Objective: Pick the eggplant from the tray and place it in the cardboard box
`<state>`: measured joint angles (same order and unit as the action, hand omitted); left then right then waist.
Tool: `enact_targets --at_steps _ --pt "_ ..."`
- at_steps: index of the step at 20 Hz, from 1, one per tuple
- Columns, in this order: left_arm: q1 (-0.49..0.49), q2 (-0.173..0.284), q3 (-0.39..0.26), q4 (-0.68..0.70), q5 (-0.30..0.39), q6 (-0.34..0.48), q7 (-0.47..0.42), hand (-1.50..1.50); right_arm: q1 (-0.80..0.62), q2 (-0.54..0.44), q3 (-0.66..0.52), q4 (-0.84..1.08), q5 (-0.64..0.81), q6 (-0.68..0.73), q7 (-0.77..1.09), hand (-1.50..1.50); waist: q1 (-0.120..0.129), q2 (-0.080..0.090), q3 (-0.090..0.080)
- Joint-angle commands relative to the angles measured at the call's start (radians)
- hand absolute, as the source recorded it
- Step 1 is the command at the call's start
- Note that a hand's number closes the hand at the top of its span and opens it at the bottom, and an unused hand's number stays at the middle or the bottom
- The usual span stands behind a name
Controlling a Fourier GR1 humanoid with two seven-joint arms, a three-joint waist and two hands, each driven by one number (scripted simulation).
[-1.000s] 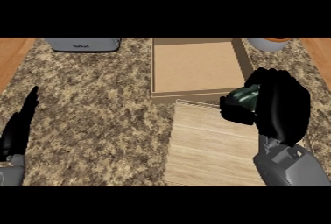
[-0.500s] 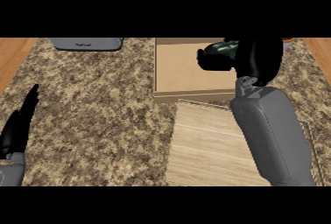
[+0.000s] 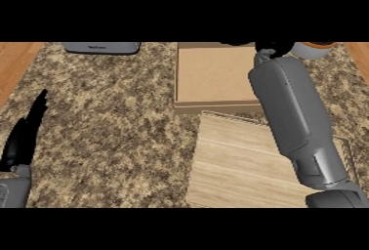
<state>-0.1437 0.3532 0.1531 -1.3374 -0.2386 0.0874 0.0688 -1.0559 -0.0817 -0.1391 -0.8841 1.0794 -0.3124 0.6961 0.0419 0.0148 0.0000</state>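
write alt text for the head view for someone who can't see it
The robot's right forearm stretches over a wooden tray and a cardboard box, its right hand mostly cut off at the far edge. The left hand rests open at the left, on a speckled stone counter. No eggplant shows.

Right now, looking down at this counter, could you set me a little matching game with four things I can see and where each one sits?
Things:
1. cardboard box
2. wooden tray
3. left robot hand
4. grey appliance

Places:
A. far left edge, fingers pointing up
B. top left of the counter
C. near side, under the right forearm
D. far side of the counter, just beyond the tray

Pairs: 1-D, 2-C, 3-A, 4-B
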Motion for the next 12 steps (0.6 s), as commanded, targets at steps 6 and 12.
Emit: enact_targets --at_steps 6,12 --pt "-0.029 -0.019 -0.022 -0.033 -0.013 -0.001 0.039 0.0 -0.171 -0.057 -0.094 0.441 0.002 -0.142 -0.073 1.5 0.028 0.009 0.0" --pt "-0.053 0.0 -0.002 0.011 0.004 -0.026 -0.001 0.0 -0.159 -0.05 -0.226 0.528 -0.11 -0.272 -0.095 -1.5 0.044 0.023 0.001"
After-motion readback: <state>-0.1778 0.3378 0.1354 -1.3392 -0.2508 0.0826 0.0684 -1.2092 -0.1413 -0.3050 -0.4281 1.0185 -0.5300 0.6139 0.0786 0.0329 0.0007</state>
